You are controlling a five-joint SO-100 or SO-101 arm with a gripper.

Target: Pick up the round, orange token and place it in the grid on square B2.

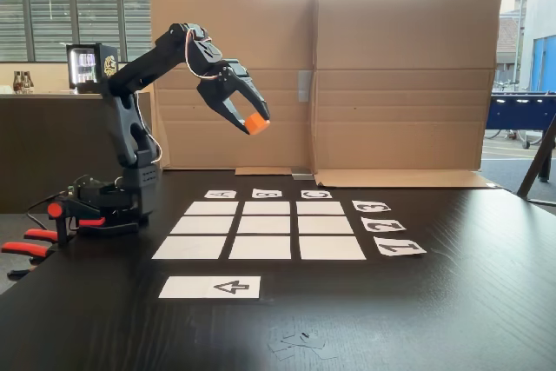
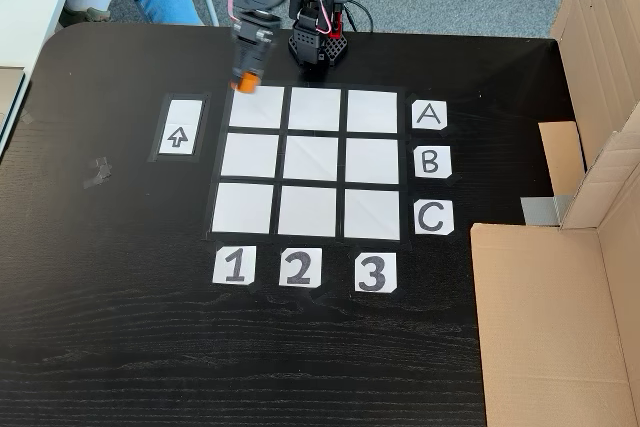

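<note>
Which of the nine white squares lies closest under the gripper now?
Seen from above, the A1 corner square: the gripper, shut on the orange token, hangs at its edge. The other eight lie farther off.

- The end effector (image 1: pixel 253 122) hangs in the air, clamped on the orange token (image 1: pixel 255 122), in front of the cardboard wall (image 1: pixel 391 76).
- The grid (image 1: pixel 261 230) lies on the dark bench (image 1: pixel 452 301), well below the token.
- Label cards (image 1: pixel 268 193) edge the grid; their letters look dark and clear.
- An arrow strip (image 1: pixel 210 287) lies nearer the camera.
</note>
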